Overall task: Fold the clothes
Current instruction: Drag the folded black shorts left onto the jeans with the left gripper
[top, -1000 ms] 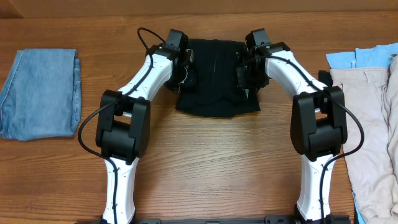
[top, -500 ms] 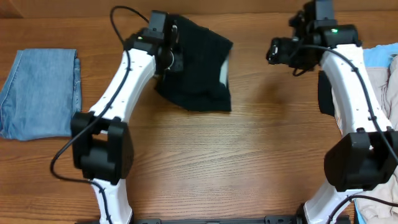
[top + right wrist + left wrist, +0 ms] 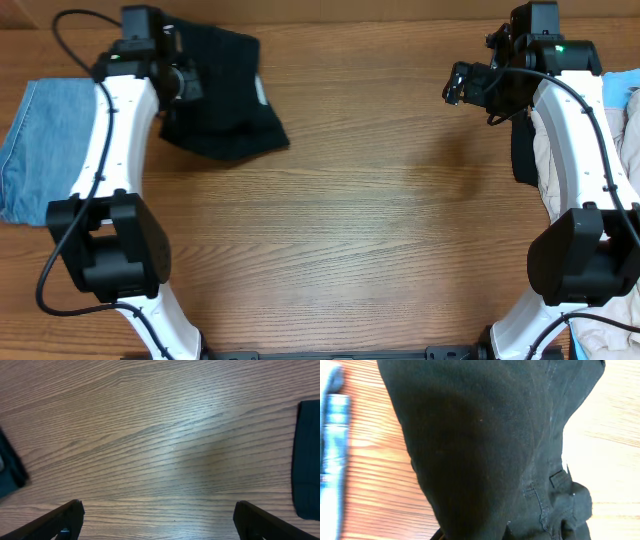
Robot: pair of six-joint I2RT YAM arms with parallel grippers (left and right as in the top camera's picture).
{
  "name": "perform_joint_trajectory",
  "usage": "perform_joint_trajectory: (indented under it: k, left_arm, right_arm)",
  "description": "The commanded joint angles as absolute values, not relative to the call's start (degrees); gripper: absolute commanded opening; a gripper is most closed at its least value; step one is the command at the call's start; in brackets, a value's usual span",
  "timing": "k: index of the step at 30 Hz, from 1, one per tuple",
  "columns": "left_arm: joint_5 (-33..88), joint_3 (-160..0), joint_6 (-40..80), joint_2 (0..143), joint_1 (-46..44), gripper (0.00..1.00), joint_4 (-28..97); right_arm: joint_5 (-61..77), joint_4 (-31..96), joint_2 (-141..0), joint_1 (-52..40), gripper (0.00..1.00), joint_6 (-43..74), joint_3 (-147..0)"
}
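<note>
The clothes in hand are black shorts point(image 3: 228, 98), bunched at the far left of the table with a pale label point(image 3: 262, 93) showing on their right edge. My left gripper point(image 3: 176, 80) is shut on their left side. In the left wrist view the black cloth point(image 3: 480, 445) fills the middle of the frame and hides the fingers. My right gripper point(image 3: 466, 86) hovers at the far right, apart from the shorts. Its jaws stand wide open over bare wood point(image 3: 160, 522), with nothing between the fingertips point(image 3: 62, 519).
Folded denim point(image 3: 45, 150) lies at the left edge, close beside the shorts; it also shows in the left wrist view as denim point(image 3: 332, 435). Beige garments point(image 3: 625, 160) and a light blue one point(image 3: 612, 88) lie under the right arm. A dark shape point(image 3: 306, 460) sits at the right wrist view's edge.
The right gripper let go of the black shorts, opened wide and pulled away to the right. The left arm swung left, dragging the shorts toward the denim.
</note>
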State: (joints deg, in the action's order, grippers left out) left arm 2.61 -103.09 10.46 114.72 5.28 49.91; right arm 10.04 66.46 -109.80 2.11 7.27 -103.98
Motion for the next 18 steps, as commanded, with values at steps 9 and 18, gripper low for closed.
perform_joint_trajectory:
  k: [9, 18]
  left_arm:
    - [1.45, -115.2, 6.33, 111.2, 20.8, 0.04, 51.22]
    - [6.17, -115.31, -2.04, 111.2, 25.1, 0.04, 44.14]
  right_arm:
    - [9.89, 66.17, -109.91, 1.96, 1.0, 7.31, -104.22]
    - [9.89, 66.15, -109.91, 1.96, 1.0, 7.31, -104.22]
